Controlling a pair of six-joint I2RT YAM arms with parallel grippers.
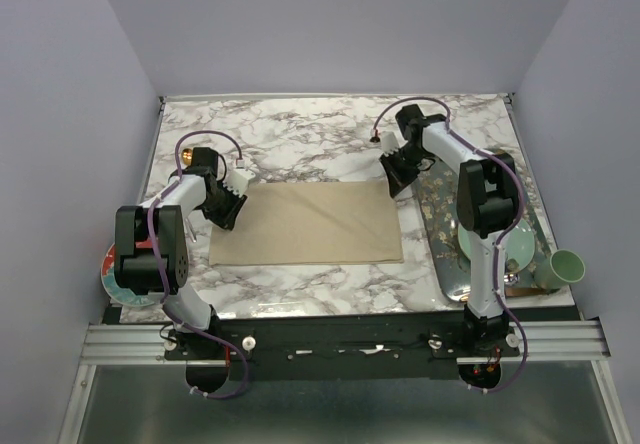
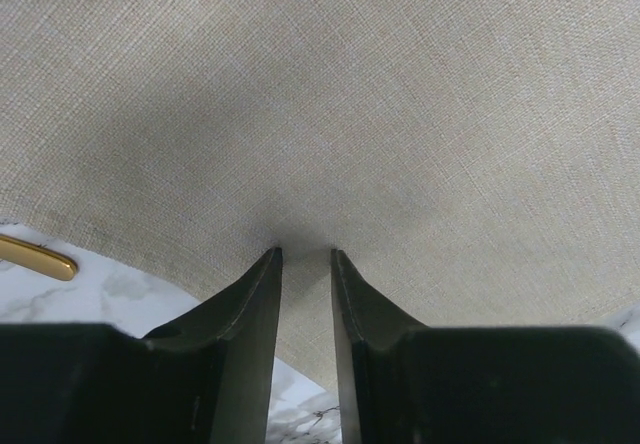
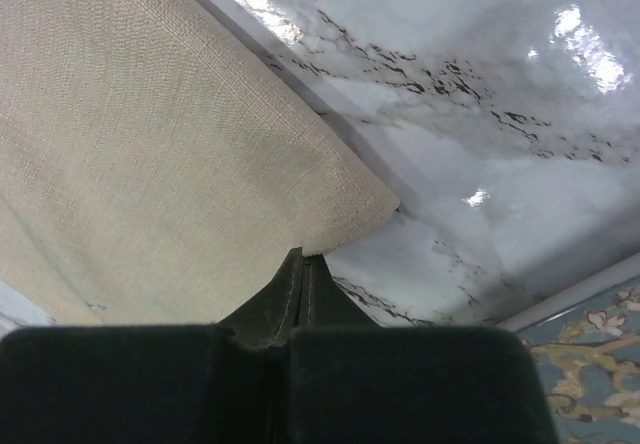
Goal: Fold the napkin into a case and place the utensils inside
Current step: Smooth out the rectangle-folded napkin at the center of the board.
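Note:
The beige napkin (image 1: 310, 222) lies flat on the marble tabletop, a wide rectangle. My left gripper (image 1: 228, 211) is at its far left corner. In the left wrist view its jaws (image 2: 306, 254) are open by a narrow gap, with the fingertips (image 2: 275, 259) touching the napkin (image 2: 330, 104). One gold utensil handle (image 2: 40, 259) shows on the marble beside that corner; I cannot tell if it is the spoon or the fork. My right gripper (image 1: 394, 182) is at the far right corner. Its jaws (image 3: 305, 256) are shut on the edge of the napkin (image 3: 170, 164), which is slightly lifted.
A long blue-and-gold patterned tray (image 1: 447, 229) lies along the right side, holding a pale green plate (image 1: 522, 249). A green cup (image 1: 563, 268) stands at the near right corner. A red and teal plate (image 1: 112, 276) sits at the near left under the left arm.

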